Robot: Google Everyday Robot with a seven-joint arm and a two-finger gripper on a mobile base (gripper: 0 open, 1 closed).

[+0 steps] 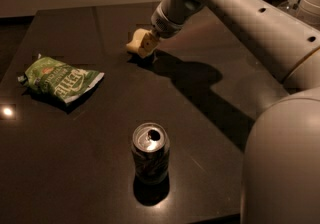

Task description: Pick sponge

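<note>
grey arm (240, 13) slants down from upper right to the far middle of the dark surface (90, 168). open room lies around the green snack bag (62, 80) at left and the soda can (150, 153) near the front edge. end effector (143, 44) sits low, its grip cannot be told, against the pale sponge (133, 45).

At the far side of the table (75, 168), the gripper (143, 44) hides most of the sponge (131, 47); we see only its pale left end. The arm (260, 33) runs off the right edge.

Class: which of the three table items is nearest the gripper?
The pale yellow soft sponge, right at the gripper; the green snack bag and upright soda can lie apart.
</note>
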